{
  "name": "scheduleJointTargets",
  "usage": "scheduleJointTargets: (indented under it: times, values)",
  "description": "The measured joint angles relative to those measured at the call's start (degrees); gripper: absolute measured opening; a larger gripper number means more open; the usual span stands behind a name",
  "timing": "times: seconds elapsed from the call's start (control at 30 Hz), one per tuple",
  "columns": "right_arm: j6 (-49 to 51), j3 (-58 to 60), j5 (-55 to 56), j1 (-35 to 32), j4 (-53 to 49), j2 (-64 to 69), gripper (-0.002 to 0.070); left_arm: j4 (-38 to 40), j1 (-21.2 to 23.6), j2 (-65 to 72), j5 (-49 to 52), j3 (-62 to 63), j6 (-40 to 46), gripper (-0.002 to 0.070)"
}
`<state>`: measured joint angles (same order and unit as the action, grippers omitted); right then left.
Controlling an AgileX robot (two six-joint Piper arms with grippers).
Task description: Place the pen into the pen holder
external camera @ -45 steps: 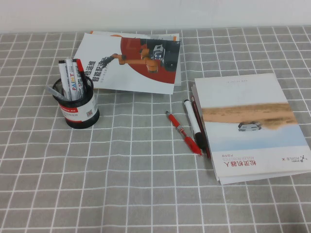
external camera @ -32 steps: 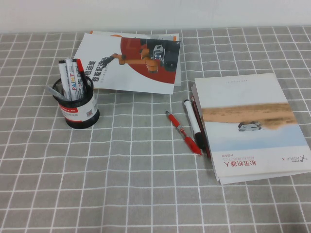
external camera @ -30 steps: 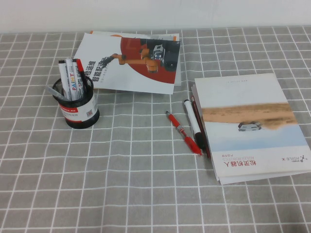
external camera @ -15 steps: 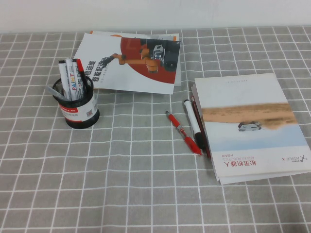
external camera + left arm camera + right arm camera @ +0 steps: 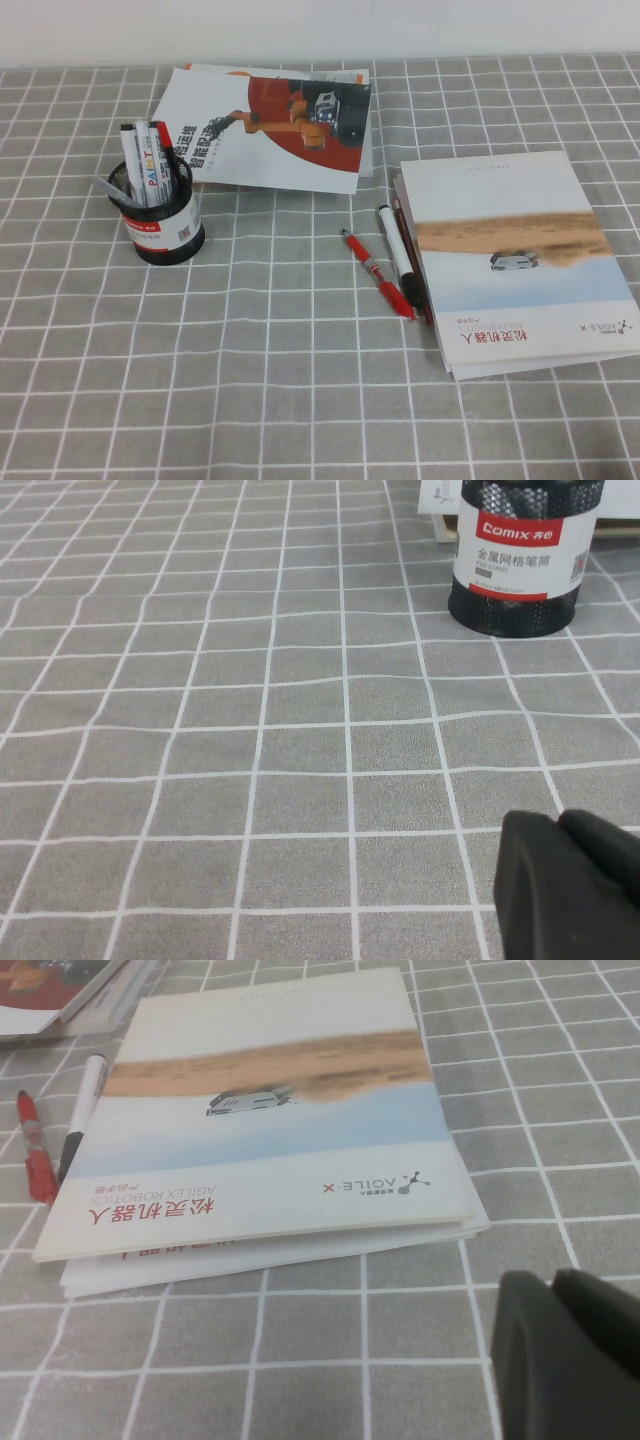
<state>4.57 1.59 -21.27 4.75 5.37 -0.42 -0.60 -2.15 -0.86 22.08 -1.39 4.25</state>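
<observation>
A red pen point(image 5: 379, 274) and a white marker with black ends point(image 5: 399, 256) lie side by side on the checked cloth, against the left edge of a stack of booklets point(image 5: 510, 260). Both show in the right wrist view: the red pen point(image 5: 36, 1150) and the marker point(image 5: 82, 1110). The black mesh pen holder point(image 5: 160, 215) stands at the left with several markers in it; it also shows in the left wrist view point(image 5: 520, 560). My left gripper point(image 5: 560, 825) is shut and empty, low over the cloth short of the holder. My right gripper point(image 5: 552, 1285) is shut and empty, near the booklets' front corner. Neither arm shows in the high view.
A brochure with a red and orange robot picture point(image 5: 270, 125) lies at the back, behind the holder. The booklet stack point(image 5: 270, 1120) fills the right side. Grey checked cloth point(image 5: 280, 380) covers the table.
</observation>
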Motion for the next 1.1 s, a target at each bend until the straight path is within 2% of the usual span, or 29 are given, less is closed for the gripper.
scheduleJointTargets:
  times: [0.53,0.6,0.67,0.77,0.83,1.1]
  values:
    - [0.1,0.0,0.11,0.0,-0.51,0.0,-0.0013,-0.1,0.0,0.0,0.0,0.0,0.0,-0.0004]
    - [0.1,0.0,1.33,0.0,5.55,0.0,-0.0013,-0.1,0.0,0.0,0.0,0.0,0.0,-0.0004]
    - [0.21,0.0,3.63,0.0,16.4,0.0,-0.0013,-0.1,0.0,0.0,0.0,0.0,0.0,-0.0004]
    - [0.21,0.0,7.5,0.0,40.75,0.0,-0.0013,-0.1,0.0,0.0,0.0,0.0,0.0,-0.0004]
    - [0.09,0.0,10.18,0.0,51.29,0.0,-0.0013,-0.1,0.0,0.0,0.0,0.0,0.0,-0.0004]
    - [-12.53,0.0,11.09,0.0,55.53,0.0,-0.0013,-0.1,0.0,0.0,0.0,0.0,0.0,-0.0004]
